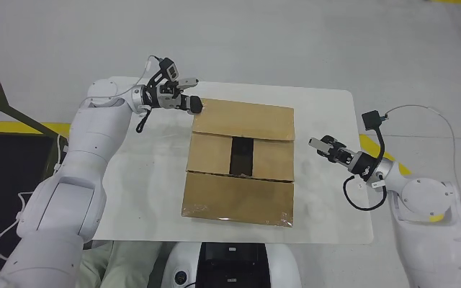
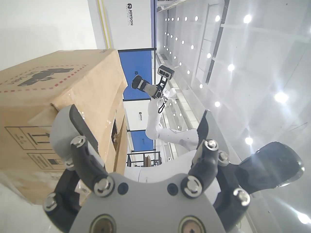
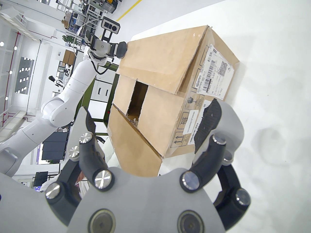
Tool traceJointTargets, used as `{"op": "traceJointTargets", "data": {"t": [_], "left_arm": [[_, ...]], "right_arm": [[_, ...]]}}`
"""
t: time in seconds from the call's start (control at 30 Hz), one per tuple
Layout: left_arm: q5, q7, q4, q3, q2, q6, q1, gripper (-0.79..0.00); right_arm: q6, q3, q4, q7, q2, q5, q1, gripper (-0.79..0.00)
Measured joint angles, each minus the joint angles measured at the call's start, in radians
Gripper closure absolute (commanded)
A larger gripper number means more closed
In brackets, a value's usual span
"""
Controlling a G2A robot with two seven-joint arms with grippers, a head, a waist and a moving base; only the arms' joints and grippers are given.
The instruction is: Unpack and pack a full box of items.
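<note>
From above, the cardboard box [image 1: 241, 169] sits mid-tabletop [image 1: 158, 194], and its top flaps leave a dark slot in the middle. The left gripper [image 1: 193, 104] is at the box's far left corner. The right gripper [image 1: 318, 142] is off to the box's right, apart from it. In the left wrist view, the left fingers [image 2: 81, 127] are spread and empty, one close by a box corner. In the right wrist view, the right fingers [image 3: 206, 122] are also spread and empty, with the box beyond them.
</note>
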Motion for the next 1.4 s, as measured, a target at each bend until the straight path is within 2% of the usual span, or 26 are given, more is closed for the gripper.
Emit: {"op": "traceJointTargets", "data": {"t": [0.73,0.9,1.07,1.2,1.4], "left_arm": [[0.000,0.000,0.000,0.000,0.000,0.000,0.000,-0.785],[0.000,0.000,0.000,0.000,0.000,0.000,0.000,-0.785],[0.000,0.000,0.000,0.000,0.000,0.000,0.000,-0.785],[0.000,0.000,0.000,0.000,0.000,0.000,0.000,-0.785],[0.000,0.000,0.000,0.000,0.000,0.000,0.000,-0.785]], "right_arm": [[0.000,-0.001,-0.001,-0.001,0.000,0.000,-0.001,-0.785],[0.034,-0.008,-0.064,0.025,0.006,-0.008,-0.051,-0.785],[0.136,0.004,-0.124,0.114,0.014,0.057,-0.119,-0.785],[0.155,0.009,-0.161,0.158,0.021,0.057,-0.166,-0.785],[0.157,0.015,-0.190,0.141,0.028,0.049,-0.238,-0.785]]}}
